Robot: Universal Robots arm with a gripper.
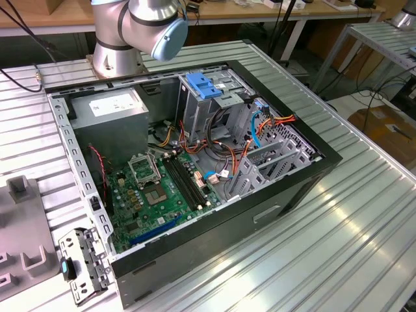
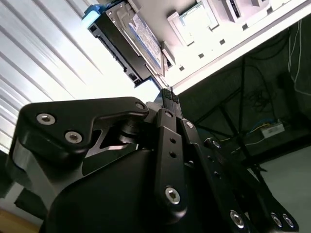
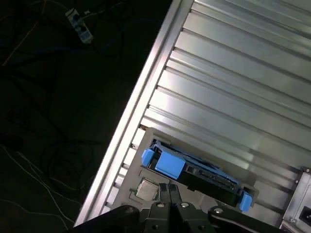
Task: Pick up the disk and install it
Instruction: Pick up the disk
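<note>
Hovering by the disk (image 3: 194, 172) with pincer (image 3: 171, 188) shut tight, empty
Set just ahead at the ribbed table (image 3: 233, 73) edge, blue rails (image 3: 169, 164) exposed, likely for easy grasping

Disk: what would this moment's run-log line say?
disk: on grey holder, not yet held | gripper: fingers shut, near disk | computer case: open

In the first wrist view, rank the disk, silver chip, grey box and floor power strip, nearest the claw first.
1. The disk and silver chip, right by the claw: too close to call.
2. The grey box, farther along the table.
3. The power strip, down on the floor.
</note>
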